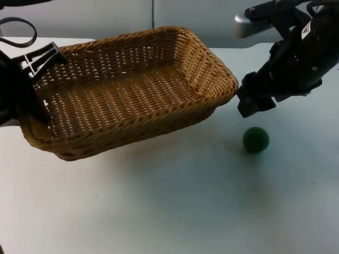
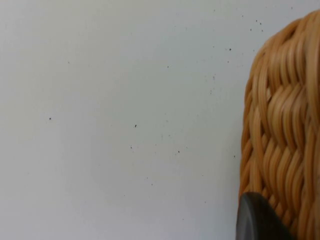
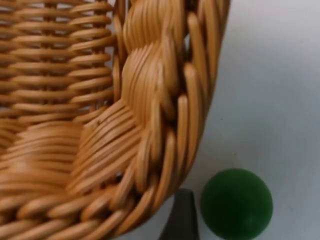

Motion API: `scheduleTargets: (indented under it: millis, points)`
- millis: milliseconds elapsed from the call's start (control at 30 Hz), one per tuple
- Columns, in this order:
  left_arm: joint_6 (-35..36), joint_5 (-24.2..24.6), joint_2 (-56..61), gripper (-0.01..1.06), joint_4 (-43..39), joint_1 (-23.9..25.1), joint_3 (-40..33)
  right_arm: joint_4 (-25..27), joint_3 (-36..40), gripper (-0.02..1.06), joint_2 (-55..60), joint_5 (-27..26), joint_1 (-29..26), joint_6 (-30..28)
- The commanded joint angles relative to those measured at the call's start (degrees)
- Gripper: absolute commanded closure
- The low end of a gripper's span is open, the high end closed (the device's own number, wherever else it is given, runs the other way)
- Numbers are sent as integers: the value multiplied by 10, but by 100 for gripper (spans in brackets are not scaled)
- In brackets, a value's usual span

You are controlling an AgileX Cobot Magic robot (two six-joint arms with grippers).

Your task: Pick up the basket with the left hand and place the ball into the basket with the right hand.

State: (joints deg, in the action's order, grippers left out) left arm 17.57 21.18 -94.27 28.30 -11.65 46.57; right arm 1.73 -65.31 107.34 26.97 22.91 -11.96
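Left pincer [image 1: 33, 87] is gripping the left short rim of the rectangular tan woven wicker basket [image 1: 132, 90], fingers clamped over the rim, and is holding the basket tilted, its left end lower and nearer, over the left and middle of the white counter [image 1: 169, 206]; whether any part of it is touching the counter cannot be told. In the left wrist view the basket's wicker wall [image 2: 282, 135] is sitting right by the black fingertip [image 2: 257, 220], with bare counter beside it. Right pincer [image 1: 254, 103] is hovering just beside the basket's right corner, above the small dark green ball [image 1: 256, 139]; how far it is open cannot be told. The ball is lying on the counter toward its right side, just clear of the basket's corner; the right wrist view is showing the ball [image 3: 236, 203] next to the basket's rim [image 3: 150, 100].
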Motion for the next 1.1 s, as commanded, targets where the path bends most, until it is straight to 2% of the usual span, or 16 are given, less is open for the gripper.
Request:
scheduleTargets:
  millis: [0,567,1067]
  points:
    - [2,-15,8,105,11,0,-1,-4,-4,36,9,-20,4,6]
    - [2,-15,8,105,11,0,-1,0,-4,36,74,-48,4,13]
    - [2,-15,8,105,11,0,-1,0,-4,37,83,-61,4,15]
